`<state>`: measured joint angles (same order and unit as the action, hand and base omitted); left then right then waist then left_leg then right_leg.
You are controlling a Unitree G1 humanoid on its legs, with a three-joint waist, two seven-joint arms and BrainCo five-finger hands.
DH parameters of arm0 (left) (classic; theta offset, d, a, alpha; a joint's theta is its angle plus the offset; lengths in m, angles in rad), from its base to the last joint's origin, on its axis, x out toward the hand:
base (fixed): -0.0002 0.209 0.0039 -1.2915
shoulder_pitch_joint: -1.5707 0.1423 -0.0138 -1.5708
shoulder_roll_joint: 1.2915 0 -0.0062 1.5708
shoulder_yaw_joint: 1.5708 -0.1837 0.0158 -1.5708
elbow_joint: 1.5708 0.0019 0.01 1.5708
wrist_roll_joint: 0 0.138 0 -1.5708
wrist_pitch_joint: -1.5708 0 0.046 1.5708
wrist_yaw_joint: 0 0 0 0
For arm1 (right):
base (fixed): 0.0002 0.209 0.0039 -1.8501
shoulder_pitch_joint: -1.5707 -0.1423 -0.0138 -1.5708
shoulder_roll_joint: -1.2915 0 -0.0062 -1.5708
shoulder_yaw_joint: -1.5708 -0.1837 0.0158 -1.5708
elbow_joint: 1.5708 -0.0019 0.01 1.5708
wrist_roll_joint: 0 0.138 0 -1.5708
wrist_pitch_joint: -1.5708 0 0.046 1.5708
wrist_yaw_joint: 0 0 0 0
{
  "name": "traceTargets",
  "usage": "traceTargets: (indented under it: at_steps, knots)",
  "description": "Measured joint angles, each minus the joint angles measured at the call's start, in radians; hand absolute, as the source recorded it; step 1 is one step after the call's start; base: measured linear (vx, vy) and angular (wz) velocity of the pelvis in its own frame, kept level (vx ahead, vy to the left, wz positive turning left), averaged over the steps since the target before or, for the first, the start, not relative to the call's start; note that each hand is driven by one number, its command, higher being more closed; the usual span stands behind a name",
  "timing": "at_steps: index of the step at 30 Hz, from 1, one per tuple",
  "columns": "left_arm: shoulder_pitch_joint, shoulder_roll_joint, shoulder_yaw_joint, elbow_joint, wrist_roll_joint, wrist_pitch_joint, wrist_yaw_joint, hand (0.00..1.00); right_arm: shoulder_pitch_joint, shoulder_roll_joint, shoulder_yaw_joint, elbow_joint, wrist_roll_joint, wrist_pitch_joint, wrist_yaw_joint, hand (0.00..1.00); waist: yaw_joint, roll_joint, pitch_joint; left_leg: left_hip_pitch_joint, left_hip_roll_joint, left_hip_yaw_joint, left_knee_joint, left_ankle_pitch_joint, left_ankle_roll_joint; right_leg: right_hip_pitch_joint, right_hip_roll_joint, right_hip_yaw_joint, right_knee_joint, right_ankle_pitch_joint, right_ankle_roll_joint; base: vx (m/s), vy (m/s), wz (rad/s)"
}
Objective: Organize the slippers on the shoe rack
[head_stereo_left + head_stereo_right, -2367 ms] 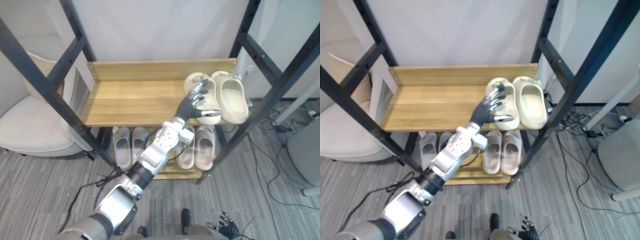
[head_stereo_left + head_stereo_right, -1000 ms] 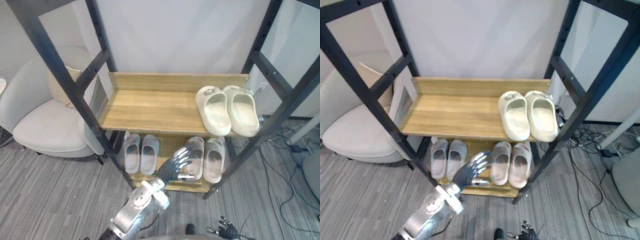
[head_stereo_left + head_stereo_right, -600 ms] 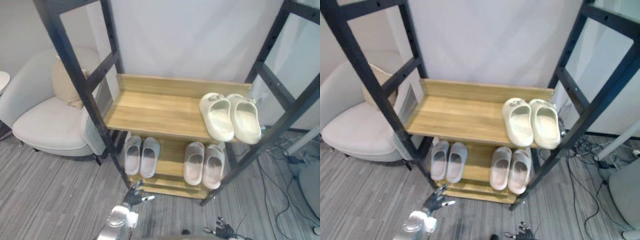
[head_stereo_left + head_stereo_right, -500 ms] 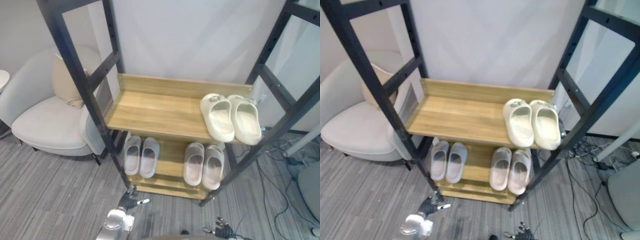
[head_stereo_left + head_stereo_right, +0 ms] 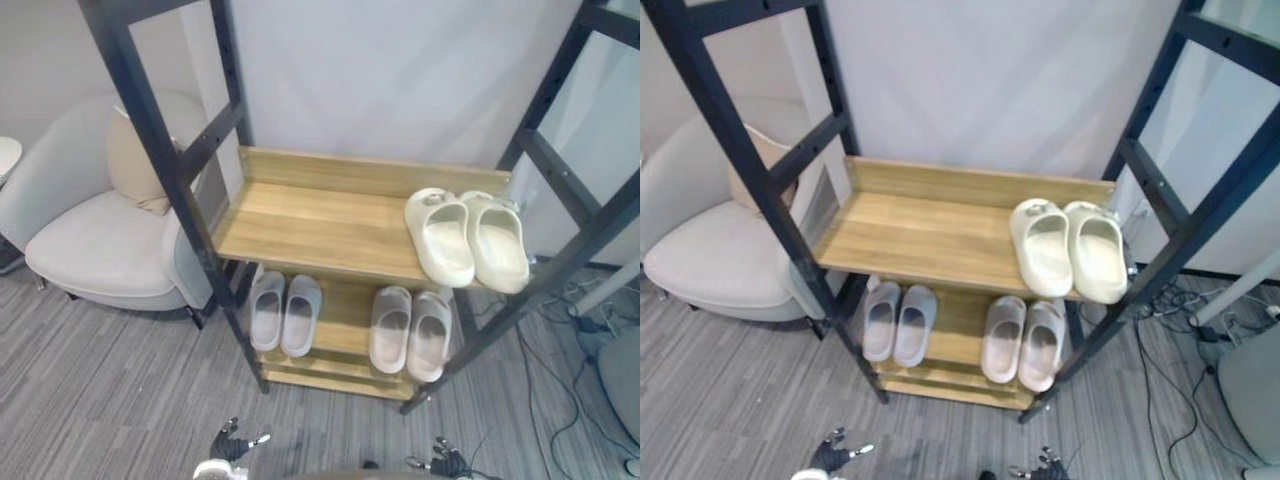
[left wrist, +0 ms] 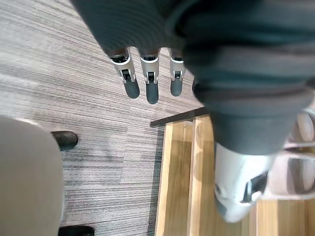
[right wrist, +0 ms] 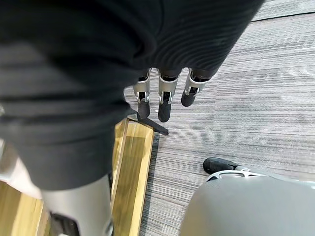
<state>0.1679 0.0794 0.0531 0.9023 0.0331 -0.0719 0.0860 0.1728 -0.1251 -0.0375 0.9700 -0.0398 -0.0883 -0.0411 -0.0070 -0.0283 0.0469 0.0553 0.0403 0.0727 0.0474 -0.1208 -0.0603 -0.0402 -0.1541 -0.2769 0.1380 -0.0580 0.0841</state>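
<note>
on the upper wooden shelf of the shoe rack [image 5: 300, 215], at its right end, a cream pair of slippers [image 5: 440, 240] sits side by side, the two touching and lying front to back, leaving bare wood to their left. on the rack's lower shelf a grey pair [image 5: 267, 312] lies at the left end and a beige pair [image 5: 390, 328] at the right end, each pair kept together and lined up the same way, which reads as sorting by pair. below the rack's front edge, over the grey carpet [image 5: 100, 400], the left hand [image 5: 232, 443] hangs with fingers [image 6: 146, 73] straight and nothing in them; the right hand [image 5: 445, 465] hangs likewise, loose and empty. judging by this, the organizing looks finished, since both hands are well apart from the shelves. a white armchair [image 5: 90, 240] stands just left of the rack.
</note>
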Motion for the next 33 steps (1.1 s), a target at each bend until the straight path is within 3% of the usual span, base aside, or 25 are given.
traceTargets:
  at_steps: [1, 2, 3, 5, 6, 7, 8, 9, 10, 13, 15, 19, 20, 21, 22, 23, 24, 26, 27, 29, 30, 33]
  knots:
    - [-0.001, -0.001, 0.000, -0.001, 0.000, 0.000, 0.001, 0.00, 0.000, 0.000, 0.000, 0.001, 0.000, 0.000, 0.000, 0.00, -0.001, -0.003, 0.003, -0.002, -0.007, -0.006, 0.009, -0.004, 0.003, -0.011, -0.011, -0.003, 0.036, -0.020, 0.004, 0.01, 0.047, 0.74]
    - [-0.003, 0.002, -0.001, -0.007, 0.000, 0.000, 0.004, 0.00, 0.002, 0.004, 0.000, 0.006, 0.000, 0.006, -0.001, 0.00, -0.001, -0.007, 0.019, -0.004, -0.032, -0.042, 0.036, -0.018, 0.016, -0.041, -0.063, -0.005, 0.183, -0.070, 0.010, 0.03, 0.028, 0.67]
    - [-0.004, -0.001, -0.001, -0.007, 0.001, 0.001, 0.011, 0.00, -0.001, 0.002, 0.000, 0.002, 0.000, 0.007, -0.001, 0.00, -0.001, -0.011, 0.021, -0.002, -0.042, -0.060, 0.048, -0.027, 0.019, -0.061, -0.079, 0.025, 0.257, -0.077, 0.017, 0.05, 0.041, 0.97]
    - [-0.007, -0.005, -0.003, -0.010, 0.001, 0.001, 0.020, 0.00, -0.002, 0.000, 0.000, -0.010, 0.000, 0.006, -0.003, 0.00, -0.003, -0.001, 0.033, -0.004, -0.053, -0.113, 0.073, -0.032, 0.019, -0.087, -0.078, 0.126, 0.368, -0.077, 0.016, 0.04, 0.022, 0.88]
    - [-0.011, -0.004, -0.001, -0.019, 0.002, 0.001, 0.026, 0.00, -0.002, 0.005, 0.001, -0.012, 0.000, 0.006, -0.007, 0.00, -0.002, -0.009, 0.032, -0.014, -0.060, -0.165, 0.084, -0.033, 0.026, -0.101, -0.058, 0.233, 0.419, -0.086, 0.007, 0.05, -0.104, 1.22]
    - [-0.014, -0.005, 0.000, -0.032, 0.002, 0.001, 0.029, 0.00, 0.003, 0.010, 0.001, -0.017, 0.001, 0.005, -0.009, 0.00, -0.002, -0.016, 0.033, -0.050, -0.065, -0.223, 0.110, -0.035, 0.026, -0.098, -0.012, 0.342, 0.405, -0.132, -0.011, 0.04, -0.108, 1.25]
    - [-0.017, -0.005, 0.000, -0.034, 0.002, 0.001, 0.030, 0.00, 0.003, 0.012, 0.001, -0.017, 0.001, 0.005, -0.009, 0.00, -0.004, -0.019, 0.033, -0.060, -0.068, -0.234, 0.116, -0.036, 0.026, -0.096, 0.000, 0.366, 0.396, -0.143, -0.014, 0.07, -0.212, 1.46]
    - [-0.031, -0.010, 0.001, -0.048, 0.002, 0.000, 0.035, 0.00, 0.001, 0.026, 0.002, -0.014, 0.002, 0.006, -0.009, 0.00, -0.001, -0.036, 0.031, -0.118, -0.093, -0.298, 0.145, -0.026, 0.009, -0.087, 0.038, 0.471, 0.323, -0.202, -0.021, 0.06, -0.166, 1.49]
    - [-0.046, -0.017, 0.001, -0.047, 0.002, 0.000, 0.039, 0.00, 0.001, 0.028, 0.001, -0.013, 0.003, 0.007, -0.010, 0.00, -0.001, -0.052, 0.031, -0.161, -0.117, -0.341, 0.171, -0.019, -0.003, -0.043, 0.027, 0.501, 0.253, -0.236, -0.008, 0.07, -0.204, 1.48]
    - [-0.060, -0.037, 0.000, -0.046, 0.002, -0.001, 0.041, 0.00, -0.011, 0.013, 0.000, -0.014, 0.009, 0.009, -0.011, 0.00, 0.008, -0.029, 0.056, -0.187, -0.108, -0.394, 0.174, -0.001, -0.030, -0.003, 0.031, 0.428, 0.182, -0.243, 0.003, -0.01, -0.193, 0.93]
    - [-0.059, -0.040, -0.001, -0.044, 0.002, -0.002, 0.043, 0.00, -0.020, 0.010, 0.003, -0.015, 0.012, 0.010, -0.018, 0.00, 0.012, -0.020, 0.056, -0.170, -0.066, -0.430, 0.109, 0.041, -0.057, 0.032, 0.062, 0.361, 0.145, -0.225, -0.024, 0.00, -0.196, 0.72]
    - [-0.086, -0.055, -0.015, -0.027, 0.002, -0.003, 0.042, 0.00, -0.036, 0.020, 0.008, -0.050, 0.042, 0.006, -0.021, 0.00, 0.014, -0.016, 0.068, -0.202, -0.038, -0.427, 0.061, 0.126, -0.068, 0.036, 0.079, 0.275, 0.121, -0.208, -0.050, -0.05, -0.102, 0.71]
    - [-0.092, -0.057, -0.034, -0.027, 0.002, -0.003, 0.042, 0.00, -0.053, 0.031, 0.009, -0.052, 0.042, 0.005, -0.023, 0.00, 0.014, -0.013, 0.070, -0.234, -0.032, -0.358, 0.052, 0.169, -0.050, 0.028, 0.074, 0.232, 0.116, -0.198, -0.060, -0.10, -0.012, 0.90]
    - [-0.100, -0.062, -0.045, -0.022, 0.003, -0.003, 0.040, 0.00, -0.068, 0.048, 0.010, -0.053, 0.042, 0.001, -0.028, 0.00, 0.006, -0.017, 0.074, -0.253, -0.008, -0.165, 0.081, 0.155, -0.010, 0.024, 0.062, 0.186, 0.091, -0.188, -0.074, -0.11, 0.002, 0.79]
    - [-0.111, -0.068, -0.045, -0.019, 0.003, -0.002, 0.040, 0.00, -0.075, 0.053, 0.012, -0.053, 0.042, 0.000, -0.030, 0.00, 0.003, -0.006, 0.076, -0.270, 0.012, -0.062, 0.136, 0.126, 0.008, 0.026, 0.063, 0.168, 0.089, -0.183, -0.075, -0.10, -0.010, 0.92]
    - [-0.117, -0.077, -0.051, -0.004, 0.004, 0.001, 0.039, 0.00, -0.079, 0.068, 0.016, -0.053, 0.042, 0.000, -0.034, 0.00, -0.001, 0.002, 0.087, -0.289, 0.057, 0.139, 0.258, 0.052, 0.049, 0.035, 0.059, 0.120, 0.097, -0.183, -0.075, -0.09, 0.003, 1.07]
    - [-0.117, -0.077, -0.065, -0.002, 0.005, 0.001, 0.039, 0.00, -0.083, 0.064, 0.018, -0.056, 0.042, -0.002, -0.037, 0.00, -0.006, 0.016, 0.086, -0.285, 0.089, 0.255, 0.313, 0.006, 0.057, 0.044, 0.057, 0.078, 0.103, -0.184, -0.075, -0.10, 0.046, 1.03]
    - [-0.117, -0.070, -0.081, -0.002, 0.006, 0.000, 0.039, 0.00, -0.095, 0.060, 0.019, -0.055, 0.042, -0.001, -0.041, 0.00, -0.004, 0.037, 0.085, -0.288, 0.103, 0.349, 0.316, -0.026, 0.090, 0.056, 0.054, 0.029, 0.114, -0.198, -0.056, -0.12, 0.125, 0.89]
    - [-0.125, -0.062, -0.087, -0.003, 0.007, 0.000, 0.040, 0.00, -0.107, 0.056, 0.023, -0.054, 0.042, -0.001, -0.040, 0.00, -0.001, 0.027, 0.096, -0.283, 0.061, 0.341, 0.282, -0.036, 0.088, 0.060, 0.031, 0.003, 0.115, -0.218, -0.036, -0.12, 0.160, 0.97]
    - [-0.125, -0.061, -0.089, 0.001, 0.011, 0.002, 0.040, 0.00, -0.105, 0.065, 0.024, -0.052, 0.043, -0.001, -0.039, 0.00, -0.010, 0.006, 0.090, -0.256, 0.043, 0.388, 0.249, -0.037, 0.091, 0.070, -0.006, -0.022, 0.080, -0.221, -0.034, -0.03, 0.129, 0.85]
    - [-0.124, -0.062, -0.089, 0.015, 0.015, 0.001, 0.040, 0.00, -0.102, 0.067, 0.018, -0.052, 0.044, 0.000, -0.040, 0.00, -0.011, 0.031, 0.083, -0.264, 0.059, 0.411, 0.287, -0.051, 0.099, 0.097, -0.003, -0.050, 0.067, -0.226, -0.020, 0.06, 0.120, 0.78]
    - [-0.134, -0.049, -0.092, 0.034, 0.016, 0.003, 0.042, 0.00, -0.111, 0.078, 0.012, -0.038, 0.045, 0.003, -0.038, 0.00, -0.007, 0.012, 0.082, -0.272, -0.002, 0.358, 0.272, -0.056, 0.111, 0.113, -0.009, -0.013, 0.049, -0.216, -0.008, 0.08, 0.161, 0.76]
